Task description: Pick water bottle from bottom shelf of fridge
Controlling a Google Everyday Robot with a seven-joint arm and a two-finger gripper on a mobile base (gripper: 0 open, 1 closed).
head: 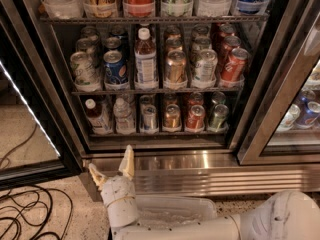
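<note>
The fridge [252, 109] stands open with dark wire racks of drinks. The water bottle [123, 115] is small and clear with a white cap. It stands second from the left on the bottom shelf [160, 132], next to a white-capped bottle of dark reddish drink [95, 116]. My gripper [112, 166] is low in front of the steel base, below and slightly left of the water bottle. Its two pale fingers are spread open and point up. It holds nothing.
Short cans [172, 116] fill the rest of the bottom shelf. A taller amber bottle [145, 59] and cans stand on the rack above. The steel louvred base [225, 176] runs below. Black cables [30, 214] lie on the floor at left. A second glass door [300, 109] is at right.
</note>
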